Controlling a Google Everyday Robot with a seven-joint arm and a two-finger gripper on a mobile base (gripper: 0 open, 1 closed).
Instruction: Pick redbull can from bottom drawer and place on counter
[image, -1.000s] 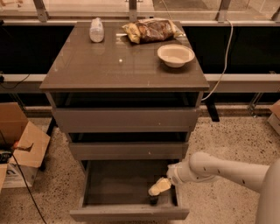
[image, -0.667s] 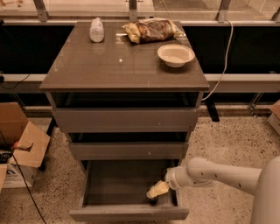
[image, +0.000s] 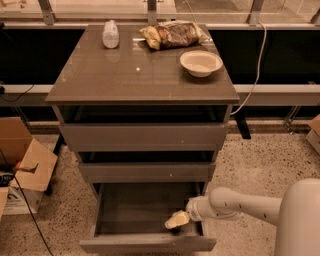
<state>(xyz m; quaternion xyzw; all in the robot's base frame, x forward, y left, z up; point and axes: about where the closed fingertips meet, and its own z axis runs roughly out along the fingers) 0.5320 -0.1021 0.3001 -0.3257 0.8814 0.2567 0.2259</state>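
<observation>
Pincer (image: 177, 220) sits low inside the bottom drawer (image: 145, 245), at its front right corner, and you cannot tell whether it is released or clenched. Your white arm (image: 240, 205) comes in from the right, just over the drawer's right wall, and angles down and left into the tray. The bottom drawer is pulled well out, and its floor is dim and bare apart from that corner. The can (image: 175, 230) is hard to make out there. You see only a small dark shape right under the pincer's tip, against the inside of the drawer front, and you cannot tell whether the pincer touches it. The two drawers above stand slightly out from the cabinet, the top drawer (image: 142, 136) a little further than the middle drawer (image: 145, 171). Up on the table (image: 125, 75) a white bottle (image: 110, 34) stands near the back left. A crumpled snack bag (image: 172, 35) lies at the back centre. A pale bowl (image: 201, 62) rests just in front of the bag, toward the right edge. A cardboard box (image: 30, 170) sits open on the speckled floor (image: 260, 165) left of the cabinet. A thin cable (image: 257, 60) hangs down behind the table on the right.
</observation>
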